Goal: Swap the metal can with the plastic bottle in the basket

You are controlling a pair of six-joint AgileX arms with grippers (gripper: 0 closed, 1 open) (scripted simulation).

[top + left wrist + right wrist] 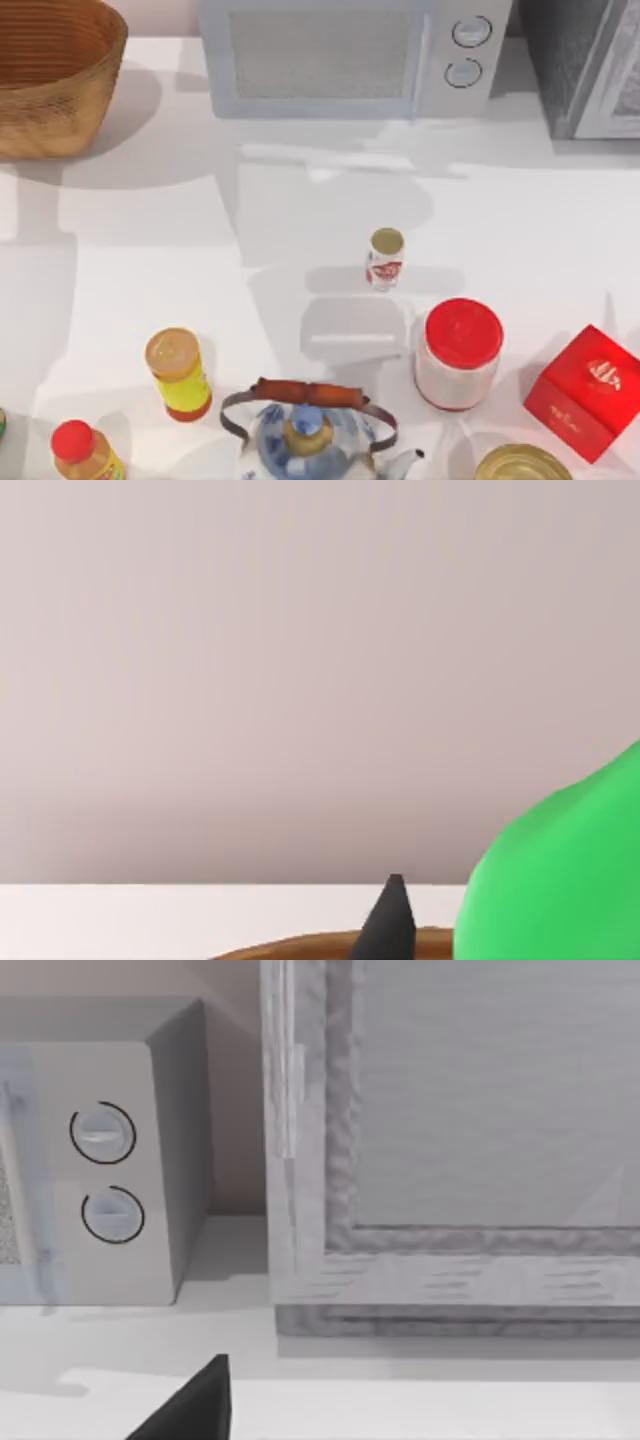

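Note:
The wicker basket point(52, 82) stands at the table's far left corner, and only its ribbed walls show inside. The small metal can point(385, 258) with its brassy top stands upright on the table just right of the middle, apart from the basket. Another metal can point(522, 466) shows its brassy top at the front edge, right of centre. A dark tip of my left gripper point(390, 922) pokes up just above a brown wicker rim point(300, 946). A dark part of my right gripper point(195, 1407) hangs over the table in front of the microwave.
A white microwave point(340, 55) and a grey appliance point(585, 65) line the back. Near the front stand a red-lidded jar point(458, 352), a red box point(585, 392), a teapot point(308, 430), a yellow bottle point(178, 373) and an orange bottle point(85, 452). A green rounded thing point(560, 880) sits beside my left gripper.

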